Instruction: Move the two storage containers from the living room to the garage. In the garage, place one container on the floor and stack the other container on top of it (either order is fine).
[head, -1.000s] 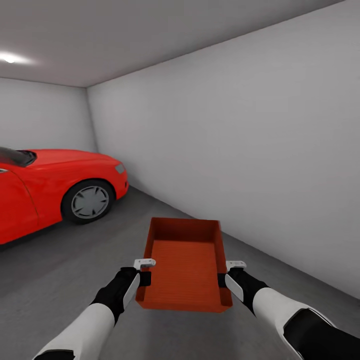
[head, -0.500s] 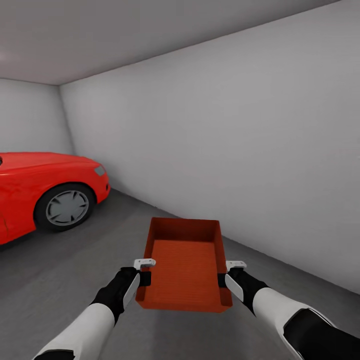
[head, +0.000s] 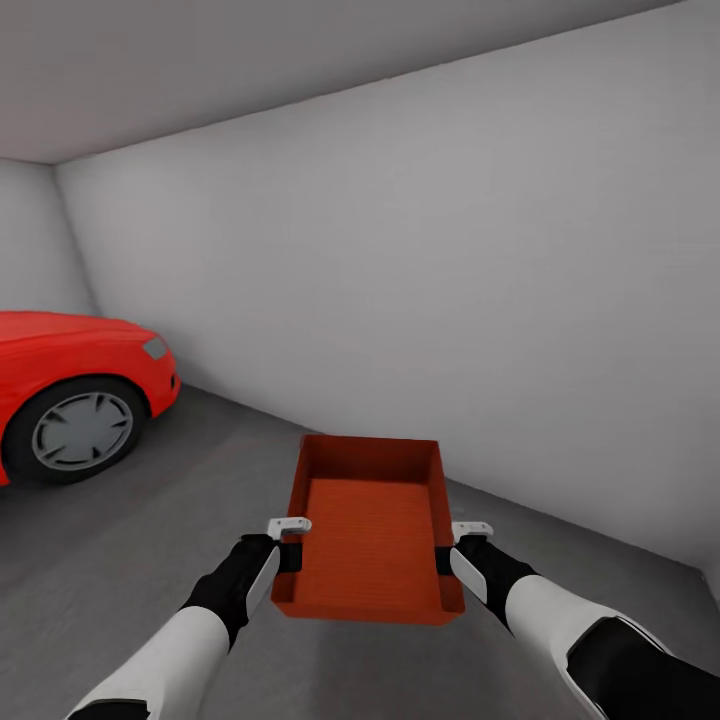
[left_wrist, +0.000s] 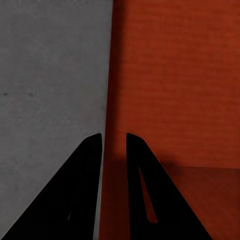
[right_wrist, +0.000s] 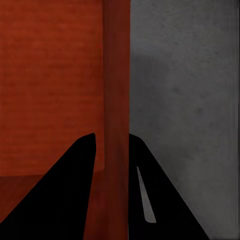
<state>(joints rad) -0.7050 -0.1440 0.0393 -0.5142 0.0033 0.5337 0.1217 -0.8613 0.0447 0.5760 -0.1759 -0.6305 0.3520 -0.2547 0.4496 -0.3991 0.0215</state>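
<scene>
I hold one orange-red open-top storage container (head: 368, 525) level in front of me, above the dark grey garage floor (head: 130, 560). My left gripper (head: 291, 552) is shut on its left wall and my right gripper (head: 445, 552) is shut on its right wall. In the left wrist view the black fingers (left_wrist: 90, 165) straddle the thin wall edge of the container (left_wrist: 175, 85). In the right wrist view the fingers (right_wrist: 80, 170) clamp the container's wall (right_wrist: 116, 100), with concrete beside it. The container is empty.
A red car (head: 70, 390) stands at the left, its front wheel (head: 75, 430) on the concrete. A plain grey-white wall (head: 450, 300) runs across ahead and to the right, meeting the floor just beyond the container.
The whole view has swung to the right: the car has slid toward the left edge and more wall shows. The container and both grippers keep the same place in the view.
</scene>
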